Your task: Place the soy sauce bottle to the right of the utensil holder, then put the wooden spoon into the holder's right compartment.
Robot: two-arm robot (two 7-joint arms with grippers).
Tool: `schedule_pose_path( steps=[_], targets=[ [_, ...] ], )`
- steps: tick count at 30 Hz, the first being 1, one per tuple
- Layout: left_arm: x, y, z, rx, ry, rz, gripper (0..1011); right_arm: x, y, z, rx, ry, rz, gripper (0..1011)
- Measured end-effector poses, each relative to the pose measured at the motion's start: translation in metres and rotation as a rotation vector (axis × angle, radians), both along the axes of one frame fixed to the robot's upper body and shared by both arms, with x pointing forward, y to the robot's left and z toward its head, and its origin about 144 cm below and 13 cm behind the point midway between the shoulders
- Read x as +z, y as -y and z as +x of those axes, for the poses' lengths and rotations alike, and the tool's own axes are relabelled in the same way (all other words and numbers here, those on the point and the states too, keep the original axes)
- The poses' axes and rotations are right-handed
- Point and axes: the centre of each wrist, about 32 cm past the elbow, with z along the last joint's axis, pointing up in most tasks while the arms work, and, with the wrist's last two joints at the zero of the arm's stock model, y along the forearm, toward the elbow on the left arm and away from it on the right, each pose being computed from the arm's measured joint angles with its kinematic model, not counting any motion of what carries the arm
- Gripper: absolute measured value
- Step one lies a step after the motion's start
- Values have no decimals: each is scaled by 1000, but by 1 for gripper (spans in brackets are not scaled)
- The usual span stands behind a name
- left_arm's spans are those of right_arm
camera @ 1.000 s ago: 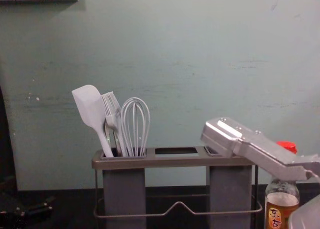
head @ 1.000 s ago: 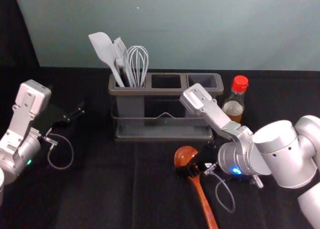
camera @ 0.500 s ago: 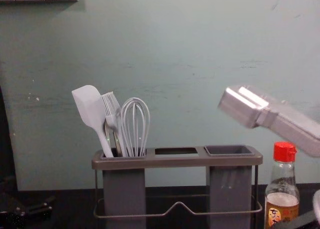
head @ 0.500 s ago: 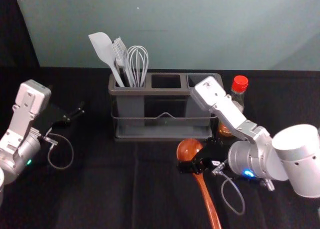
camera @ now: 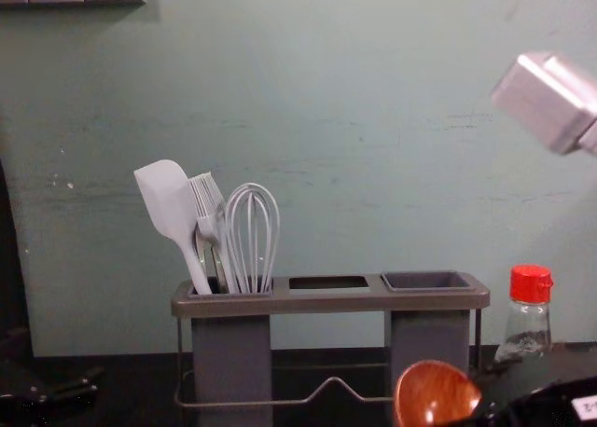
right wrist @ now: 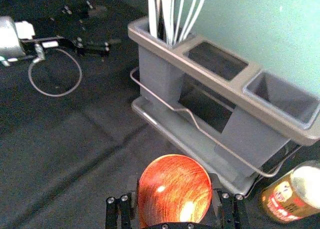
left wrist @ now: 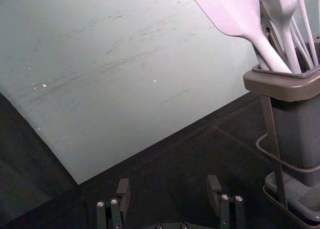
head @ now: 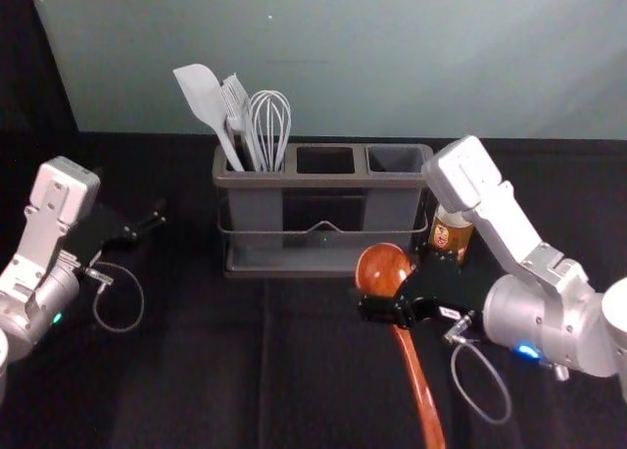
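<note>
The right gripper [head: 384,309] has its jaws closed on the reddish-brown wooden spoon [head: 383,269], held bowl up in front of the grey plastic utensil holder [head: 318,180]. The red-capped clear glass soy sauce bottle [camera: 528,330] stands upright just right of the holder. The left gripper [head: 155,224] is parked left of the holder, jaws wide.

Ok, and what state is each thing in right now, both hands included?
Wooden spoon: gripped near its bowl
Soy sauce bottle: upright, capped, right of the holder
Utensil holder: upright, right compartment empty
Spatula: standing in left compartment
Brush: same
Whisk: same
Right hand: closed on the spoon
Left hand: open, empty
</note>
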Motion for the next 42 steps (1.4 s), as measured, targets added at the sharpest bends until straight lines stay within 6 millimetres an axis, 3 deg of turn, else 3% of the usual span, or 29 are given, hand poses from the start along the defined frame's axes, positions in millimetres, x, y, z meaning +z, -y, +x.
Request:
schedule_pose_path(
  steps=[11,30,42],
  targets=[
    [0,0,0,0,0,0,1005,2,15,-21,52,175,-14,856],
    [0,0,0,0,0,0,1005,-15,39,-47,40,543,73,856],
    [0,0,0,0,0,0,1005,-17,41,-48,-11,566,75,856]
  ],
)
